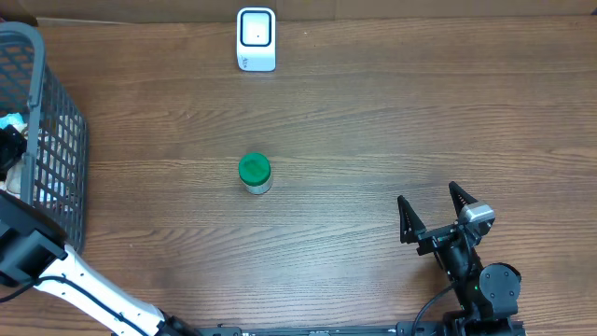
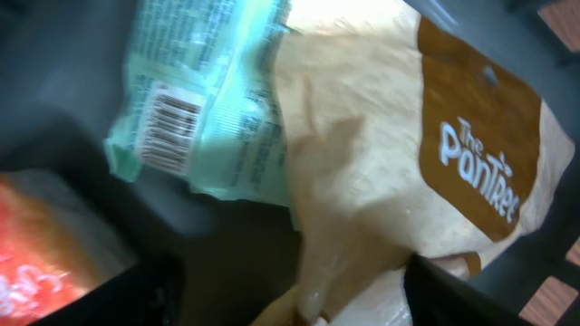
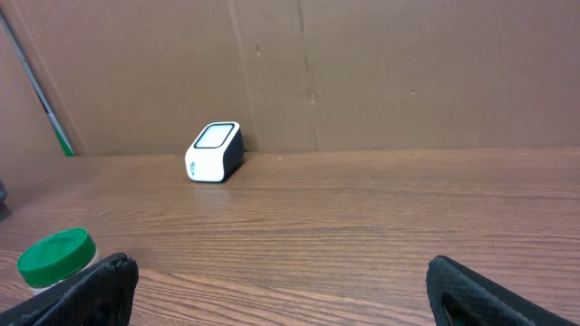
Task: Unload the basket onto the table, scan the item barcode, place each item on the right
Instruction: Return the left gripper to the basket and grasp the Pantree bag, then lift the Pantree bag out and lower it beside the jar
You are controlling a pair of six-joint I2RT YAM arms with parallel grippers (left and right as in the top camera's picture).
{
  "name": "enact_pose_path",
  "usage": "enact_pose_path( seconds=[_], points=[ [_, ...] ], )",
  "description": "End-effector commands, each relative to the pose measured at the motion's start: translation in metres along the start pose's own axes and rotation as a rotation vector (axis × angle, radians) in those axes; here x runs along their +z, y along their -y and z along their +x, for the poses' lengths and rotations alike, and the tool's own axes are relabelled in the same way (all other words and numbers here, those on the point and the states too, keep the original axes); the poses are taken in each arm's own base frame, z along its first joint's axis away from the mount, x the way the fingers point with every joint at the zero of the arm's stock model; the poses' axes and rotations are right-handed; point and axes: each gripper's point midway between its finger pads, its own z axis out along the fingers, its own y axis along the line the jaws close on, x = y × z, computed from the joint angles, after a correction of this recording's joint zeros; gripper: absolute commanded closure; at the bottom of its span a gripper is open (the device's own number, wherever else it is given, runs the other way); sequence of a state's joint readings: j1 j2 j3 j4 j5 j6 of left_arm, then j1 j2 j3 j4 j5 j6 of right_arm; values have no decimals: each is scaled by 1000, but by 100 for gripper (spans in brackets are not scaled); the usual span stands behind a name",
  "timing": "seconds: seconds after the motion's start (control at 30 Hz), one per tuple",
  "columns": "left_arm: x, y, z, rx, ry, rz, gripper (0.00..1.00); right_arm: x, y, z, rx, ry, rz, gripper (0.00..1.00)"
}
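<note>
The left arm is reaching into the grey mesh basket (image 1: 63,159) at the worktop's (image 1: 373,121) left edge. From the wrist view, the left gripper (image 2: 294,276) is hanging over the pile with its jaws standing well apart. The lower end of a tan "The Pantree" bag (image 2: 399,163) is lying between them, though I cannot tell if either finger is touching it. A mint-green packet (image 2: 208,91) is lying partly under that bag, its barcode (image 2: 170,127) facing up, and an orange-red packet (image 2: 36,254) is sitting at the lower left. Over by the near right corner, the right gripper (image 1: 427,196) is hovering wide open and holding nothing. The white scanner (image 1: 256,39) is waiting at the middle of the far edge. A green-lidded jar (image 1: 254,174) is standing upright mid-worktop, well apart from both.
</note>
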State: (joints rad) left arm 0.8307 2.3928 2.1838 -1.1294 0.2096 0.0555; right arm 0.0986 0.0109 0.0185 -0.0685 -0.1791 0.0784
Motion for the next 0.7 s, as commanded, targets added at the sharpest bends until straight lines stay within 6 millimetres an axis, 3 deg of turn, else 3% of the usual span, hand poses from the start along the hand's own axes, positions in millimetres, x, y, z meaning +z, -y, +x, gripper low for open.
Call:
enact_pose_path(
  seconds=[0.0,0.13,0.3,0.4,0.53,0.67],
  points=[
    [14,11,6,36,-34,9,32,0,1,2,2,3,2,0],
    [15,17,10,34,-51,12,50,0,1,2,2,3,2,0],
    [16,26,16,45,-78,16,93,0,1,2,2,3,2,0],
    [12,27,18,42,-89,16,96,0,1,2,2,3,2,0],
    [-39,31,-2,-17,-8,10,96,0,1,2,2,3,2,0],
    [-116,41,-26,-64,146,13,96,0,1,2,2,3,2,0]
  ],
)
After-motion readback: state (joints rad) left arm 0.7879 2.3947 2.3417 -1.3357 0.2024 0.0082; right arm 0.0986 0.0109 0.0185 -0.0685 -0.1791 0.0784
